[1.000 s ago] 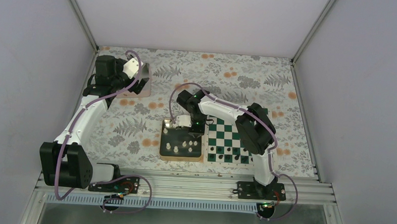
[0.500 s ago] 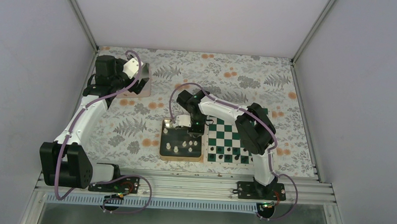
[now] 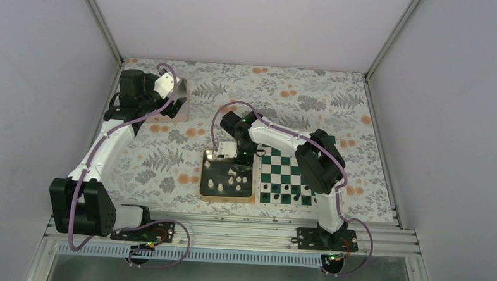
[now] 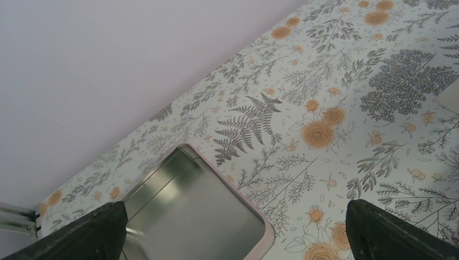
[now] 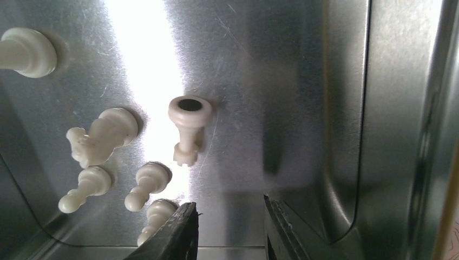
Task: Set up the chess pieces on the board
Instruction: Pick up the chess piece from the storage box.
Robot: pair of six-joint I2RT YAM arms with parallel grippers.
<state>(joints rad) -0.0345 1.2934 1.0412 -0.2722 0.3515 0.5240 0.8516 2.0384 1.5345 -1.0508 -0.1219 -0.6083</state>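
The chess pieces are tiny and white and lie in the gold-rimmed tray (image 3: pixel 204 176); in the right wrist view a rook (image 5: pixel 188 127) lies on its side, with a knight (image 5: pixel 103 135) and pawns (image 5: pixel 146 185) left of it. My right gripper (image 5: pixel 230 216) (image 3: pixel 237 160) hovers low over the tray floor, open, with only bare metal between its fingers. One pawn (image 5: pixel 157 215) sits just outside the left finger. The green and white board (image 3: pixel 287 171) lies right of the tray. My left gripper (image 4: pixel 233 238) (image 3: pixel 172 96) is wide open and holds nothing.
Several black pieces (image 3: pixel 286 197) stand along the board's near rows. A shallow silver tin (image 4: pixel 200 211) (image 3: pixel 176 109) rests on the floral cloth at the far left, under the left gripper. The tray's raised wall (image 5: pixel 411 135) runs close to the right of the right gripper.
The right gripper has shifted slightly toward the far edge of the tray. Its opening looks the same, and the left arm has not moved.
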